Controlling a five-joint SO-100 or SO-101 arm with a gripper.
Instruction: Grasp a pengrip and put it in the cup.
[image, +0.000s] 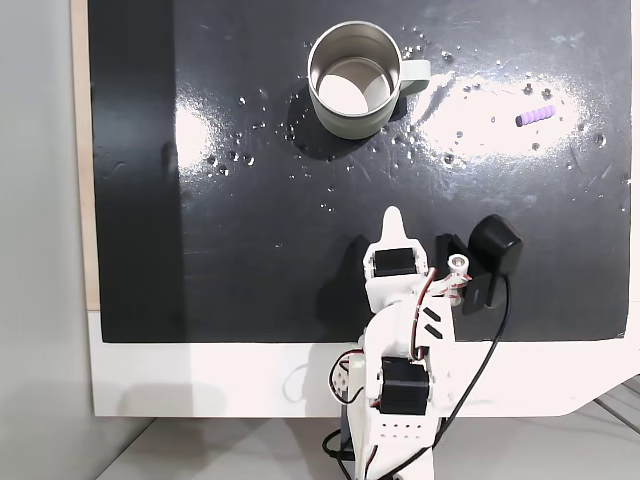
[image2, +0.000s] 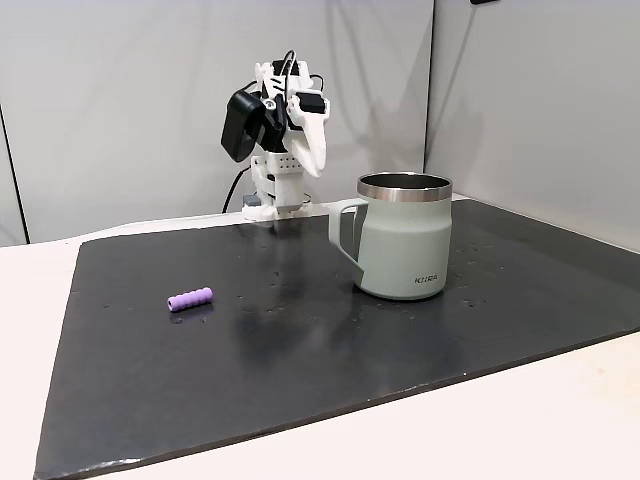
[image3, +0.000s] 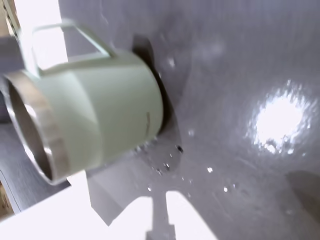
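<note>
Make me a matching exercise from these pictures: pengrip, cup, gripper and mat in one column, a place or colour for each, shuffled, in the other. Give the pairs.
Things:
1. pengrip
2. cup
3. gripper
4. mat

Descriptions:
A. pale grey-green outside, shiny steel inside
B. black, glossy, speckled with droplets
C. raised above the mat, holding nothing
D. light purple, lying on the mat apart from the cup

Pairs: 1-D, 2-A, 3-C, 4-B

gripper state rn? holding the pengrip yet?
Gripper: nearly closed on nothing, raised above the mat. Pengrip lies on the mat, apart from the cup.
</note>
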